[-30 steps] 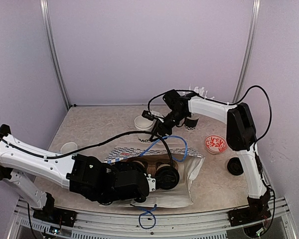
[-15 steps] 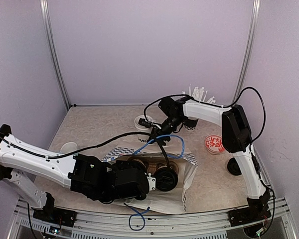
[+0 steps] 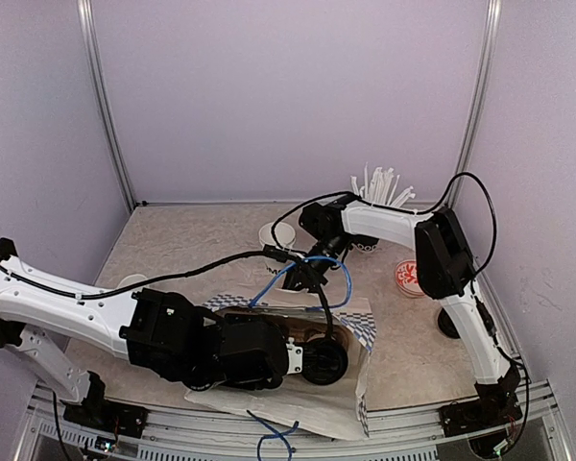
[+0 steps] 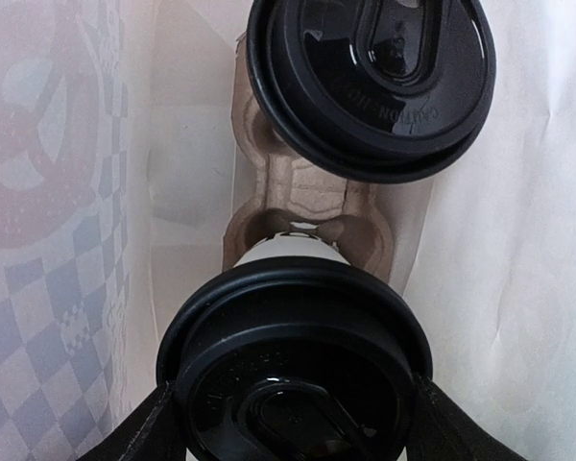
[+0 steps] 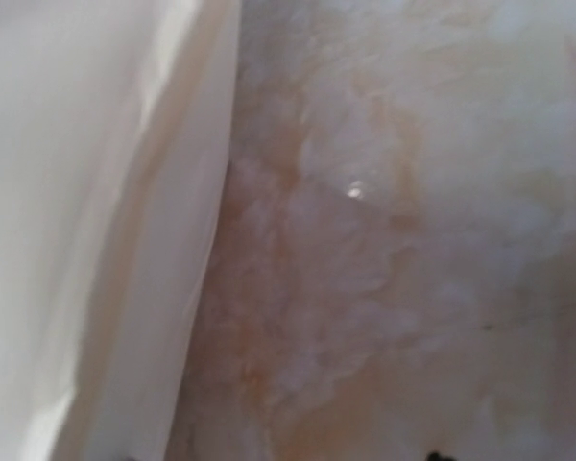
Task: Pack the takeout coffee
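**Takeout coffee (image 4: pixel 298 346): two lidded cups in a carrier, inside the bag**

Top external. Paper bag (image 3: pixel 298 408) stands on the table (image 3: pixel 173 240) towards the near edge, open side up. Left gripper (image 3: pixel 302 357) reaches into it from the left. One black lid (image 3: pixel 324 361) shows just beyond its tip. Right gripper (image 3: pixel 310 276) hangs at the bag's far edge beside a blue cord handle. Its jaws are apart.

Left wrist. Near cup (image 4: pixel 269 254) sits between the left fingers (image 4: pixel 158 427), which press either side of its lid and are clamped on it. Far cup (image 4: pixel 370 77) lies straight ahead in the same pulp carrier (image 4: pixel 307 197). The carrier's long axis therefore runs directly away from the hand.

Right wrist. Bag paper on the left, table surface on the right. No fingers and no cup are visible.

Judgement: the left arm is much the nearer and carries the load. The right arm appears only to tend the bag.
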`<state>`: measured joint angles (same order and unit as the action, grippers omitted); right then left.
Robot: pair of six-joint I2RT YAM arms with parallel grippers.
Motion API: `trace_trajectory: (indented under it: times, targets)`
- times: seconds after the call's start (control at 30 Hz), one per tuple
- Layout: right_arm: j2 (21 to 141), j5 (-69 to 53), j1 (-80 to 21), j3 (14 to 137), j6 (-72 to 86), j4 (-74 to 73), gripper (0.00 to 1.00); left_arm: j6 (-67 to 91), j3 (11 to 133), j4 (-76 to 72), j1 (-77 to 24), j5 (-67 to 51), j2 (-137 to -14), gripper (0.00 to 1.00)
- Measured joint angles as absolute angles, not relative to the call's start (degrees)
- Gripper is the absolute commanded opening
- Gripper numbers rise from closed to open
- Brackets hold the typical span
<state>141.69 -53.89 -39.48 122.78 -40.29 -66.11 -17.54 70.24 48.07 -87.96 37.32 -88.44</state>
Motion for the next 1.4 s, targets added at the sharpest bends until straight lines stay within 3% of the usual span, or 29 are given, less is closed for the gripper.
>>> trace_trajectory:
  times: [0.97, 1.4]
  targets:
    - [135.5, -43.9, -32.8, 123.0, -35.9, -64.0, 0.66, -18.2, 69.4, 45.5, -83.9, 35.3, -90.4, 0.46]
    - [143.5, -44.0, -35.0, 128.8, -34.2, -64.0, 0.65, -23.0, 67.5, 39.9, -83.2, 38.2, -89.5, 0.46]
